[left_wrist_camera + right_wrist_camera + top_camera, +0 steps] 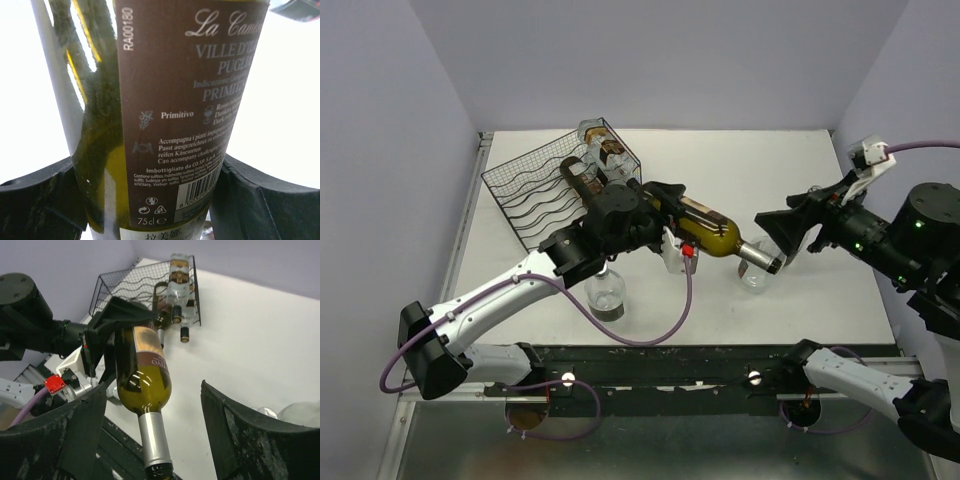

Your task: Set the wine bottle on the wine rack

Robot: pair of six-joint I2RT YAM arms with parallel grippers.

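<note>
The left gripper (670, 215) pinches the wine bottle (715, 232) across its labelled body, holding it sideways in the air above the table (800, 160). The neck points at the right gripper (772, 243), whose fingers are spread on either side of it, apparently clear. The wine rack (545, 185), one end holding other bottles (595, 150), stands near, beyond the left wrist. Smooth glass could twist or slip in that single grip and strike the clear glass vessel (757, 275) beneath the neck. A misjudged swing could clip the racked bottles.

left gripper (670, 215) clamped, arm extended | right gripper (770, 240) spread wide, pointing left
</note>
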